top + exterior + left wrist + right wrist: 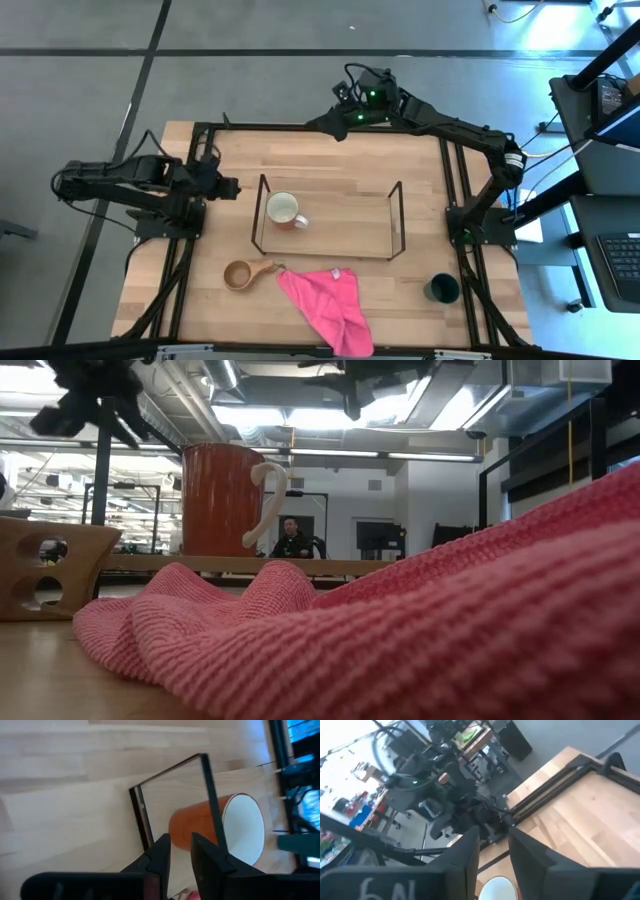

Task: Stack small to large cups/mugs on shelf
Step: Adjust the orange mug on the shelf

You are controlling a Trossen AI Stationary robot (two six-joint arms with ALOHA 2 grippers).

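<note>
The reddish mug (285, 210) with a white inside stands upright on the left end of the black rod shelf (392, 245). It also shows in the left wrist view (220, 827), behind the shelf's end frame (206, 790). The tan wooden cup (243, 274) sits on the table near the front left. The dark green cup (441, 289) stands at the front right. My left gripper (232, 186) hovers just left of the shelf, its fingers a little apart and nothing between them (180, 855). My right gripper (335, 122) hangs open over the table's far edge.
A pink cloth (325, 305) lies crumpled at the front middle, beside the wooden cup (50, 565), and fills much of the low view (420, 630). A black frame (455, 180) edges the table. Bare wood shows on the shelf's right half.
</note>
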